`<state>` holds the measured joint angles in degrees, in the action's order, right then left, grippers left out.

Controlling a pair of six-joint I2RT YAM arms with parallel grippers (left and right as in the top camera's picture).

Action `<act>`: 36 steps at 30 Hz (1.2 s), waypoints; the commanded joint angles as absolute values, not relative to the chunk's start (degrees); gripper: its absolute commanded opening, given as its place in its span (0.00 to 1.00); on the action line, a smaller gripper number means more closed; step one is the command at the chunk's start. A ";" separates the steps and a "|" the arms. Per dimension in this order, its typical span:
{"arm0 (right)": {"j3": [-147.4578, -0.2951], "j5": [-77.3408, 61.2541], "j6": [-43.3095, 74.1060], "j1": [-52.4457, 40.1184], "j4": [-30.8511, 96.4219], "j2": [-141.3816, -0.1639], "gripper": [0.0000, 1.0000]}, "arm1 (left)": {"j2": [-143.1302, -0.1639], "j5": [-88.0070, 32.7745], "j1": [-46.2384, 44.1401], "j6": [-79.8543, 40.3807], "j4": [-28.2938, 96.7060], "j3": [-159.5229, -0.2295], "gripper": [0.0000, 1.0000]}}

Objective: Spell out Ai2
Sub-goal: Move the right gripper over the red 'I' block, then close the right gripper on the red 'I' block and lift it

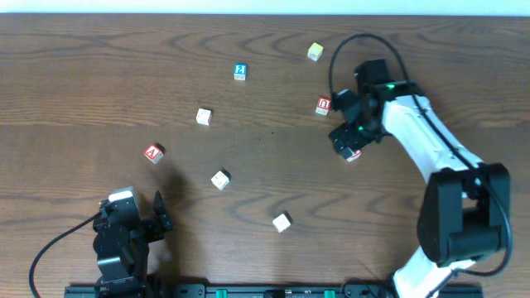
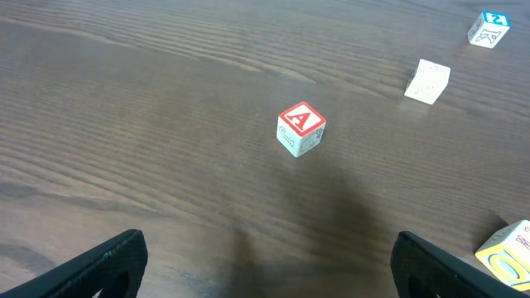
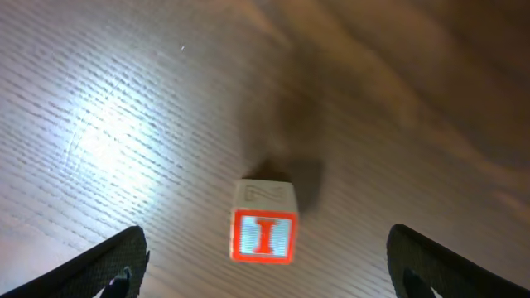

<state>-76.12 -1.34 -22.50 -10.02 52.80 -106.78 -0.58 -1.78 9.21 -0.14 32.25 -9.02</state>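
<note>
Block I [image 3: 263, 225] lies on the wooden table [image 3: 124, 99], right of centre. In my right wrist view it sits between the two dark fingers of the right gripper [image 3: 265, 236], which is spread wide and touches nothing. Both fingers are cut off by the lower edge, so I see only their tips. From overhead the gripper's black head covers most of this block and only a red-and-white corner peeks out.

Block A [image 2: 301, 128] sits well apart on the left side of the table, its red-framed letter facing up. It lies ahead of the left gripper [image 2: 269, 248], whose jaws are also parted and empty. Block 2 [image 1: 240, 72], with a blue top face, lies toward the far edge.

All three are small pale cubes with a coloured square on top. A red-topped cube [image 1: 323, 105] lies just beside the right arm, and I cannot read its letter. The pale cube [image 2: 427, 81] beyond block A carries faint marks too small to make out. A yellowish cube [image 2: 507, 252] is cut off at the left wrist view's right edge. The tabletop is dark brown with fine grain, and a bright patch of glare washes it out in the right wrist view.
</note>
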 commanded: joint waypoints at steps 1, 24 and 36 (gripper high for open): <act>-77.03 1.65 -20.95 -10.02 53.06 -107.92 0.91 | -0.25 -2.15 9.34 0.23 32.10 -8.51 0.95; -67.66 -3.42 -18.24 -8.64 44.18 -108.88 0.66 | -0.25 -2.15 9.34 0.23 32.10 -8.51 0.95; -66.39 -2.79 -18.26 -8.58 43.16 -108.88 0.54 | -0.25 -2.15 9.34 0.23 32.10 -8.51 0.95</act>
<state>-67.46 -2.96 -18.46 -9.02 43.16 -108.38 -0.58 -1.78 9.21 -0.14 32.25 -9.02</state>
